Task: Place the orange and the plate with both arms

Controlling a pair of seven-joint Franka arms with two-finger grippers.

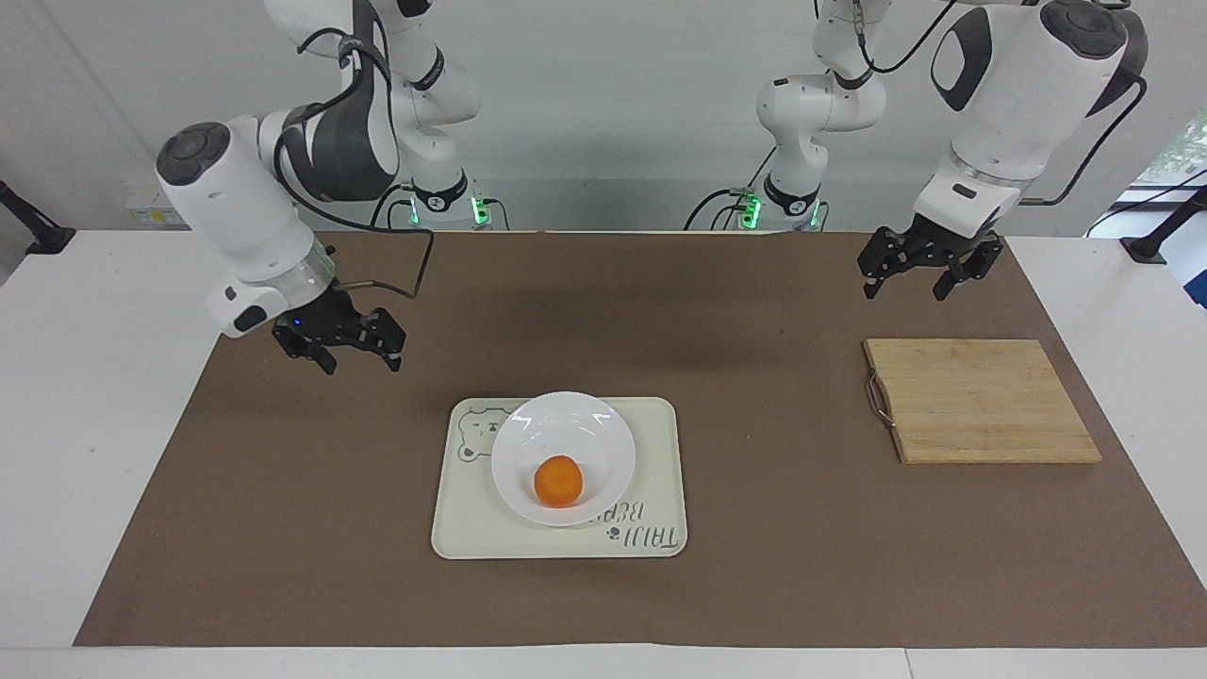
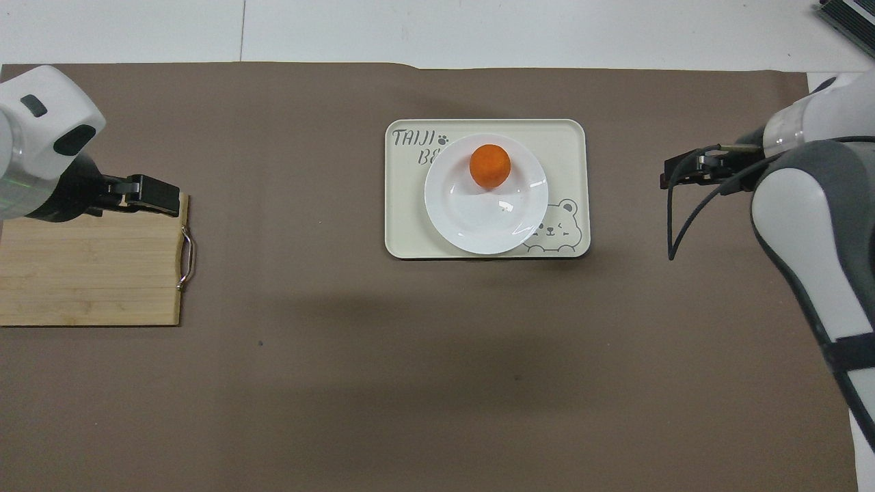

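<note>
Facing view: orange point(image 1: 557, 480) resting in the plate point(image 1: 563, 457), toward the rim farther from the robots; plate sitting on the cream tray point(image 1: 559, 479) at mid-table, overlapping the lettering; wooden cutting board point(image 1: 979, 400) toward the left arm's end, well apart from the tray. Judged risk from here: little for the fruit so long as nothing nudges the dish; round fruit on a glossy shallow surface likely to roll at a knock or a tilt of the plate; a low pass across the tray by either arm could catch the raised rim. Right gripper point(image 1: 340, 344) raised over bare brown mat toward the right arm's end, well apart from the tray, pointing down with wrist bent; fingers spread and holding nothing. Left gripper point(image 1: 927, 267) hanging high near the board's handle, forearm steep, pointing down; fingers spread, empty, waiting.

Overhead view: orange point(image 2: 489, 166) off-centre on the plate point(image 2: 486, 194), on the part farther from the robots; plate covering much of the tray point(image 2: 564, 147), bear drawing showing at one corner. Same hazard read here: fruit near the rim, so little margin before rolling out. Right gripper point(image 2: 679, 171) rising away toward the right arm's end, cable looping under it, clear of the tray; left gripper point(image 2: 154, 195) over the corner of the board point(image 2: 92, 266), above the metal handle point(image 2: 186, 258); both empty.
</note>
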